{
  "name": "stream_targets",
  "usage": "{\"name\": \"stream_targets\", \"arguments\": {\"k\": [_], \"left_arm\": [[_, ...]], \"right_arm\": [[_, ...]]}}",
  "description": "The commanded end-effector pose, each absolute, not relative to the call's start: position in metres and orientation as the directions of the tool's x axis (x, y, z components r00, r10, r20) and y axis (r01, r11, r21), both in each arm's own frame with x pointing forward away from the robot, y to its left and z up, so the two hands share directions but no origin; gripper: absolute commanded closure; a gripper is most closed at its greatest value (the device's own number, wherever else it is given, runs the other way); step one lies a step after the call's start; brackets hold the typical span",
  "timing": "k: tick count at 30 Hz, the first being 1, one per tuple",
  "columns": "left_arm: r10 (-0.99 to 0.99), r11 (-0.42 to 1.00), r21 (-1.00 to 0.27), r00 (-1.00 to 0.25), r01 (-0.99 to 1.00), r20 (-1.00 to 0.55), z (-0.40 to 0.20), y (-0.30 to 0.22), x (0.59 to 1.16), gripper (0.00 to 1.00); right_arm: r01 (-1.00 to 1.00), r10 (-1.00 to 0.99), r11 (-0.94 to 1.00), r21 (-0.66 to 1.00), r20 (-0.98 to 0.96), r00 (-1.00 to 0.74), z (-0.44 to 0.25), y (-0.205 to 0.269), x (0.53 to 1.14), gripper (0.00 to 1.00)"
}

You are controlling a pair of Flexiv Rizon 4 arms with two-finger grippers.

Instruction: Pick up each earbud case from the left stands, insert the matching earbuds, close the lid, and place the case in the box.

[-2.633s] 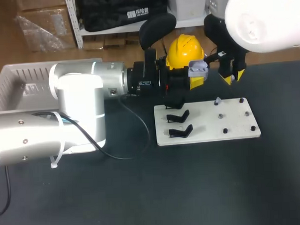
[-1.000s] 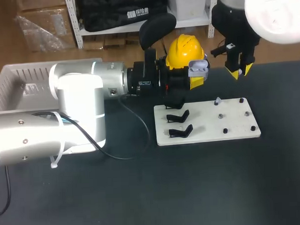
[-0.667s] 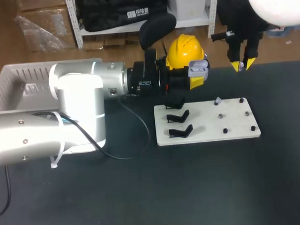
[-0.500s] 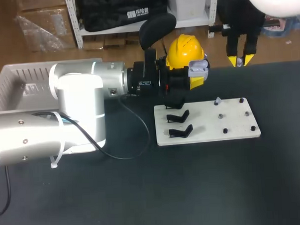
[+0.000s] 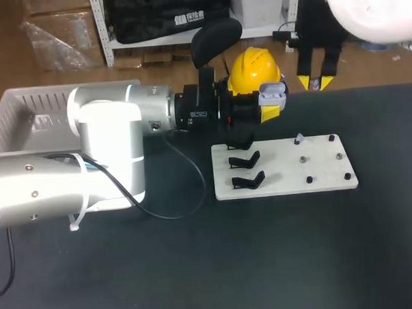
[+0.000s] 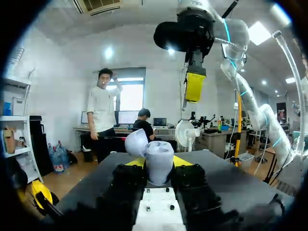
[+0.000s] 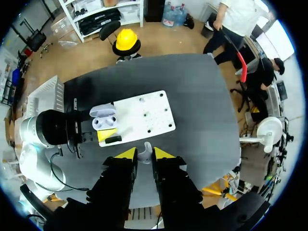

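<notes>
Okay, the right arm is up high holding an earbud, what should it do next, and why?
Probably bring the right gripper down toward the earbud case. It is shut on an earbud well above the table, while the left gripper holds the case with its lid open, ready to receive it.

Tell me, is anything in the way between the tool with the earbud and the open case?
Nothing I can see. Only open air lies between the right tool, holding the earbud, and the case in the left tool.

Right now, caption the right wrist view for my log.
Right gripper pinching an earbud high above the left gripper's open case.
</notes>
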State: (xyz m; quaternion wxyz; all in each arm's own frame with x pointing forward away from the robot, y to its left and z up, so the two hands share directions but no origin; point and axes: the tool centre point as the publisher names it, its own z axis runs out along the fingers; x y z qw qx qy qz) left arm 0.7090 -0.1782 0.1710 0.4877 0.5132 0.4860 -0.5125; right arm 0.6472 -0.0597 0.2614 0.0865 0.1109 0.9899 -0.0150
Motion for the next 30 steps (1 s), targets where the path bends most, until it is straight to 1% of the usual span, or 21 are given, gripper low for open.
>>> {"name": "stream_targets", "arguments": {"k": [1, 21, 30], "left_arm": [[-0.003, -0.053, 0.003, 0.003, 0.999, -1.0, 0.17, -0.179, 0.71, 1.0], [-0.003, -0.053, 0.003, 0.003, 0.999, -1.0, 0.17, -0.179, 0.71, 1.0], [-0.003, -0.053, 0.003, 0.003, 0.999, -1.0, 0.17, -0.179, 0.71, 1.0]], "right_arm": [[0.228, 0.227, 0.974, 0.015, -0.188, -0.956, 0.258, -0.064, 0.643, 1.0], [0.228, 0.227, 0.974, 0.015, -0.188, -0.956, 0.258, -0.064, 0.643, 1.0], [0.282, 0.275, 0.959, -0.005, -0.201, -0.94, 0.266, -0.049, 0.651, 1.0]]}}
